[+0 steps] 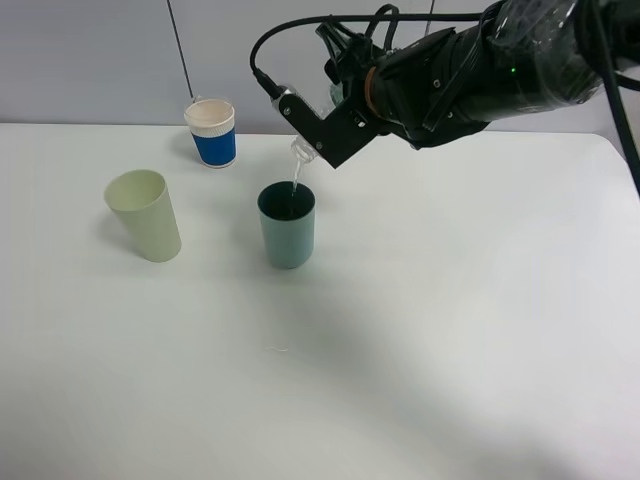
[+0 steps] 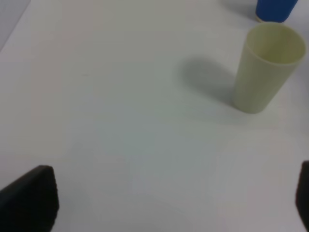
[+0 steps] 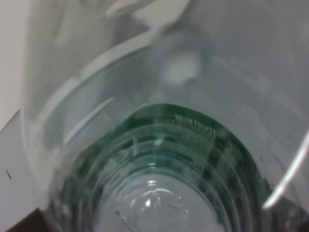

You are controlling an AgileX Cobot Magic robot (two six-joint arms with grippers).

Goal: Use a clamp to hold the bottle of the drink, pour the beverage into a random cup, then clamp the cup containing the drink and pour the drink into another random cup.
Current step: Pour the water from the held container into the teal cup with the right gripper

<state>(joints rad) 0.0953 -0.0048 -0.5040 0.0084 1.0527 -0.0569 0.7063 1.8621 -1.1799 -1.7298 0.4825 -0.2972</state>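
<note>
Three cups stand on the white table (image 1: 450, 350): a teal cup (image 1: 287, 232) in the middle, a cream cup (image 1: 146, 216) well apart to its left, and a blue cup (image 1: 211, 134) with a white rim at the back.

Item 1. My right pincer (image 1: 318, 135) is clamped on the clear bottle (image 1: 301, 153). I hold it tipped neck-down directly above the teal cup so that the thin stream (image 1: 296, 182) falls inside the rim. The neck hangs just above the cup and does not touch it (this leaves room to level the bottle without knocking the cup).

Item 2. My left pincer (image 2: 166, 198) is spread wide and holds nothing. It hovers well above the table near the cream cup (image 2: 266, 67), clear of the pour. I judge it is well placed to take a cup in the second stage.

Item 3. Markings. In the right wrist view the bottle (image 3: 159, 145) fills the frame. A green band with rows of pale print shows through the plastic, too blurred to read. No writing is legible on any cup.

Assessment: the first pour is under way and the second has not begun.
</note>
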